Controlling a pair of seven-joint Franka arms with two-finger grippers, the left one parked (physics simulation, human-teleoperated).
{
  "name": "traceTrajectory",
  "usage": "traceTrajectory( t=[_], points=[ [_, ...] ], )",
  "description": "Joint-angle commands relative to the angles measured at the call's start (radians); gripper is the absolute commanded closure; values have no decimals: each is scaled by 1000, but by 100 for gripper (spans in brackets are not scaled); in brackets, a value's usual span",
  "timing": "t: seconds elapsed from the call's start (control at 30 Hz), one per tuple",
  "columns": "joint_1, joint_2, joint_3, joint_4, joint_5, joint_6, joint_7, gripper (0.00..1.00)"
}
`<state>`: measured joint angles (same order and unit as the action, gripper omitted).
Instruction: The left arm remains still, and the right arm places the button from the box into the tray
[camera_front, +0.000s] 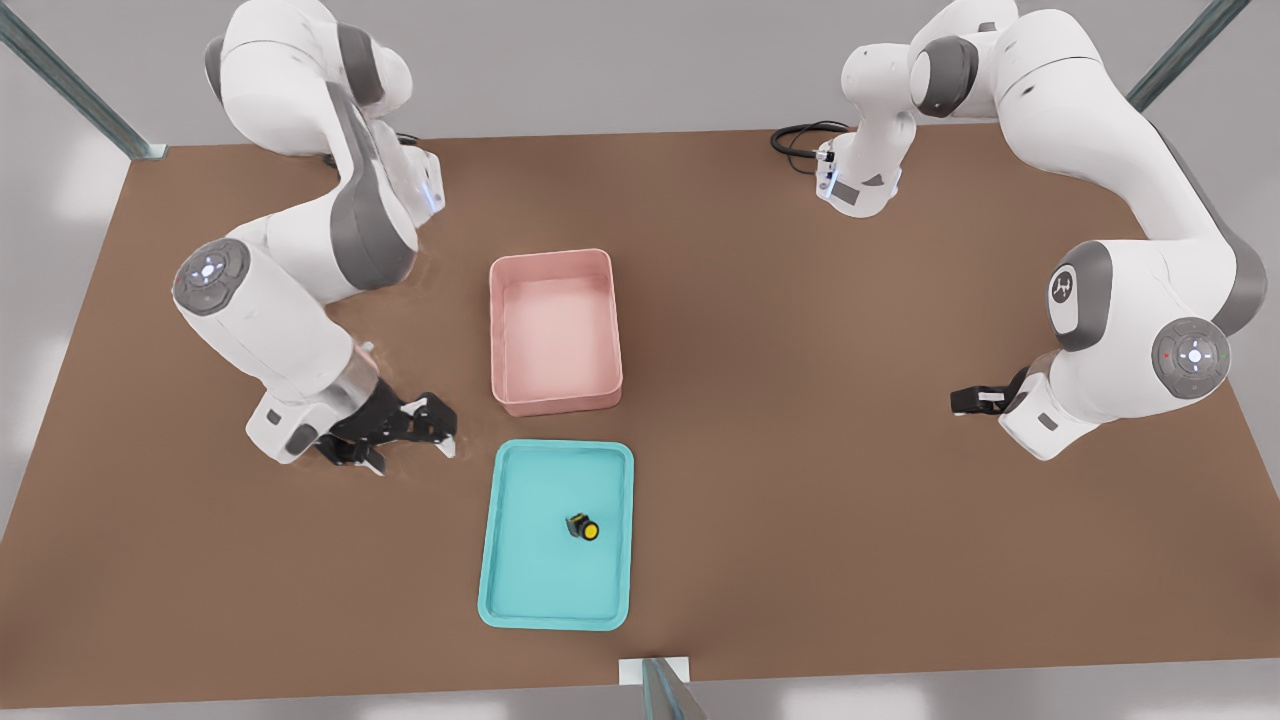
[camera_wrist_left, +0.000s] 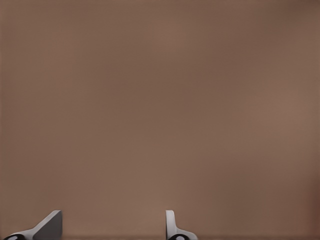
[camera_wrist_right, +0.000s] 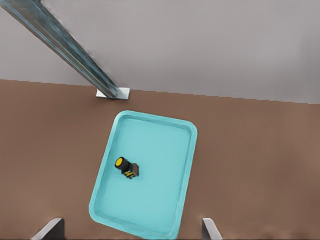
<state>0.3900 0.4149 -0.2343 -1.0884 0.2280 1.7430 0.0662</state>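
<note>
The button (camera_front: 583, 528) lies on its side in the turquoise tray (camera_front: 505, 600) (yellow cap toward the front view's right), near the tray's middle. The pink box (camera_front: 600, 330) stands just beyond the tray, farther back. The right arm's gripper (camera_front: 420, 432) hangs left of the tray, released, fingers spread and holding nothing.

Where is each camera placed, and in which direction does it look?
Front view: high, looking down on table, box, tray, both arms; open claw beside the tray.
Right wrist view: on the working arm, facing tray and button; fingertips show.
Left wrist view: bare table only.
Front and right wrist share the button.
</note>
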Motion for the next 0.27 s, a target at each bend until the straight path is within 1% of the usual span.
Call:
traceTrajectory(
  t=[0.0,0.03,0.07,0.1,0.13,0.23],
  points=[
    [-62,-97,32,-68,-217,-407,-230,0],
    [-103,-99,50,-82,-220,-421,-226,0],
    [-201,-136,161,-166,-223,-392,-203,0],
    [-207,-136,155,-162,-223,-425,-204,0],
    [-237,-124,158,-159,-205,-390,-206,0],
    [-241,-117,161,-145,-205,-364,-200,0]
  ],
)
